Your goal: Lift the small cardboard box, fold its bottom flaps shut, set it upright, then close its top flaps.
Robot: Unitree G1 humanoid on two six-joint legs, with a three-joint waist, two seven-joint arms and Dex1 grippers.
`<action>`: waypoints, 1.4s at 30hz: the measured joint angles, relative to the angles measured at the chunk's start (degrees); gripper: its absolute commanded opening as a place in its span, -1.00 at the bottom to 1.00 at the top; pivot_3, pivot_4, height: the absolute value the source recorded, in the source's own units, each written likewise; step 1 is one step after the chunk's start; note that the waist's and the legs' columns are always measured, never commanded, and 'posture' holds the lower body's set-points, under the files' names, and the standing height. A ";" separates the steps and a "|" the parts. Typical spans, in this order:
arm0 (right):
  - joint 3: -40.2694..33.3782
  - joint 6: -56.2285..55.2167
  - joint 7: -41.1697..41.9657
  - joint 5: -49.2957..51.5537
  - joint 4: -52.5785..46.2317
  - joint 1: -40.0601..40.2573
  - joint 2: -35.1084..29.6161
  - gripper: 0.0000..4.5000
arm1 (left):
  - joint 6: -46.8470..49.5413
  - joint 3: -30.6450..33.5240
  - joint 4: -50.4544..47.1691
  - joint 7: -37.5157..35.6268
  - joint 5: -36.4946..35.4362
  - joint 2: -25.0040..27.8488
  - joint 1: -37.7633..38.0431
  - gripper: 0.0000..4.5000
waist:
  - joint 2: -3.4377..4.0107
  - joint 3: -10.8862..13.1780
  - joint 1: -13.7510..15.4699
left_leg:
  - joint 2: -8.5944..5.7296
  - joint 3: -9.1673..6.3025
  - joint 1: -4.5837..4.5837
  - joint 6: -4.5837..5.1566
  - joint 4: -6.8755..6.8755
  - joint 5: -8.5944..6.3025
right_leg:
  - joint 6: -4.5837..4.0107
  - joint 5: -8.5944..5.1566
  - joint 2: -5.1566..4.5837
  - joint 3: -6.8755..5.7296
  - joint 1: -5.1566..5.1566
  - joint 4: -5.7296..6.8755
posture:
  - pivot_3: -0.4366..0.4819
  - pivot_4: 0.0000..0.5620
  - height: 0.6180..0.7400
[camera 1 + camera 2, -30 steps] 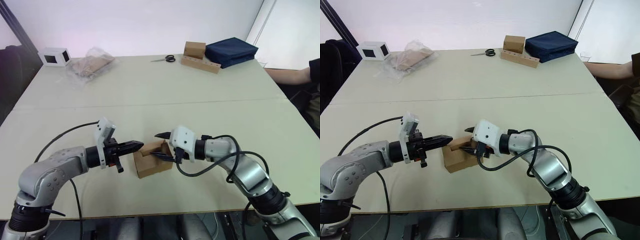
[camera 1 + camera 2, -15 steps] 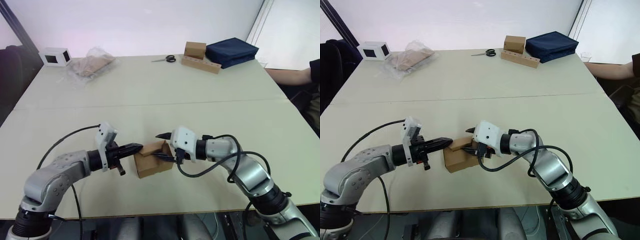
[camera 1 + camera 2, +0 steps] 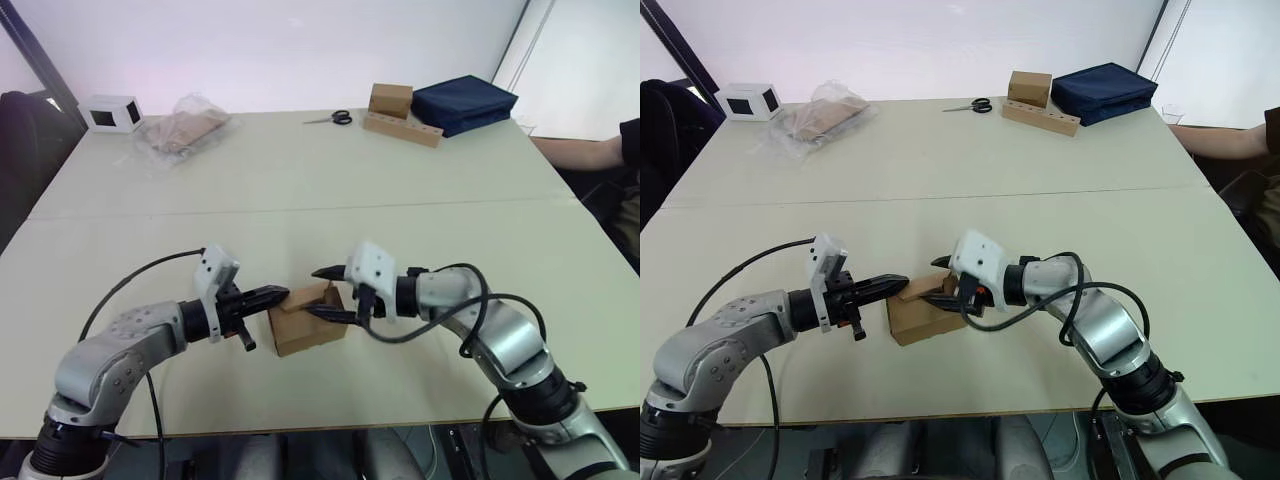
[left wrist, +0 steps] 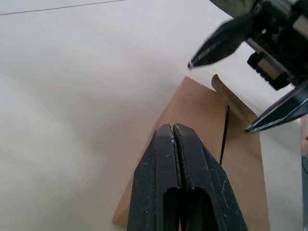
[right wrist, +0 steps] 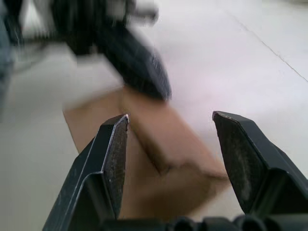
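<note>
The small cardboard box sits on the near part of the table, between the two arms, its top still partly open, a flap at the right end standing up. The left end effector, fingers pressed together and holding nothing, rests its tips on the box's left top edge. The right end effector is partly open over the box's right side, gripping nothing.
</note>
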 measured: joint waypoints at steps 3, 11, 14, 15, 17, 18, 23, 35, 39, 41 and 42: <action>-0.27 3.15 -0.54 1.80 -0.52 0.70 -0.19 0.29 | 0.14 -0.46 -0.55 0.01 0.06 0.18 0.12 -1.00 | 0.00 0.00 0.12 | -0.01 0.01 0.00 0.00 0.00 0.00 | 0.00 0.00 -0.01 0.00 0.00 -0.01 | -0.05 -0.47 1.00; 1.64 7.35 -1.77 3.00 -2.34 1.82 -1.94 0.29 | -0.33 -0.59 -1.20 -0.24 0.28 0.94 1.16 -1.00 | 0.00 0.00 0.03 | 0.00 0.01 0.00 0.00 0.00 0.00 | 0.00 0.00 0.01 0.00 -0.01 -0.01 | -0.05 -0.47 1.00; 3.48 7.31 -2.75 1.73 -2.59 1.65 -2.33 0.29 | -0.56 -0.80 -1.41 -0.92 0.97 1.91 1.30 -1.00 | 0.02 -0.01 -0.06 | 0.00 0.01 0.02 0.01 0.00 0.00 | 0.00 0.00 0.02 0.00 0.00 0.00 | -0.05 -0.47 1.00; 3.65 7.30 -2.86 1.59 -2.61 1.59 -2.32 0.29 | -0.61 -0.85 -1.46 -1.05 1.17 2.02 1.30 -1.00 | 0.01 -0.02 -0.10 | 0.00 0.01 0.02 0.01 0.00 0.00 | 0.00 0.00 0.03 0.00 0.00 0.00 | -0.05 -0.47 1.00; 4.61 7.43 -3.40 1.26 -2.62 1.26 -2.30 0.29 | -1.43 -1.31 -1.51 -1.77 1.95 2.90 1.32 -1.00 | 0.02 -0.02 -0.21 | 0.01 0.01 0.03 0.01 -0.01 0.00 | 0.00 0.00 0.04 0.00 0.00 0.00 | -0.05 -0.47 1.00; 4.92 7.44 -3.53 1.06 -2.62 1.18 -2.30 0.29 | -1.61 -1.49 -1.54 -2.06 2.25 3.10 1.30 -1.00 | 0.04 -0.03 -0.24 | 0.01 0.01 0.03 0.01 -0.01 0.00 | 0.00 0.00 0.04 0.00 0.00 -0.01 | -0.05 -0.47 1.00; 5.65 7.28 -4.23 0.86 -2.58 1.26 -2.23 0.29 | -3.69 -2.47 -1.58 -3.55 3.97 3.90 1.85 -1.00 | 0.06 -0.14 -0.30 | 0.01 0.01 0.06 0.02 -0.03 -0.01 | 0.00 0.00 0.04 0.00 0.03 -0.02 | -0.05 -0.47 1.00; -1.44 3.92 -3.48 6.20 -0.89 3.74 0.39 0.05 | -2.56 2.99 -0.31 -2.61 -1.06 1.01 2.29 -1.00 | 0.07 -0.17 -0.31 | 0.02 -0.01 0.04 0.02 -0.03 -0.01 | 0.00 0.00 0.04 0.00 0.03 -0.01 | -0.05 -0.47 1.00; -3.47 3.97 -2.62 8.91 -1.30 4.43 0.02 -0.54 | -1.12 5.23 -1.58 -2.72 -2.53 3.97 2.25 -1.00 | 0.08 -0.15 -0.38 | 0.02 0.00 0.03 0.03 -0.04 -0.01 | 0.00 0.00 0.04 0.00 0.01 -0.02 | -0.05 -0.47 1.00; -3.92 3.96 -2.47 9.91 -1.34 4.51 0.07 -0.81 | -0.89 5.23 -3.22 -2.71 -2.63 4.88 2.25 -1.00 | 0.08 -0.15 -0.37 | 0.02 0.01 0.03 0.02 -0.04 -0.01 | 0.00 0.00 0.04 0.00 0.01 -0.02 | -0.05 -0.47 1.00; -4.06 3.95 -2.46 10.30 -1.34 4.51 0.11 -0.96 | -0.77 5.23 -3.96 -2.71 -2.63 5.23 2.24 -1.00 | 0.08 -0.15 -0.37 | 0.02 0.00 0.03 0.02 -0.04 -0.01 | 0.00 0.00 0.04 0.00 0.01 -0.02 | -0.05 -0.47 1.00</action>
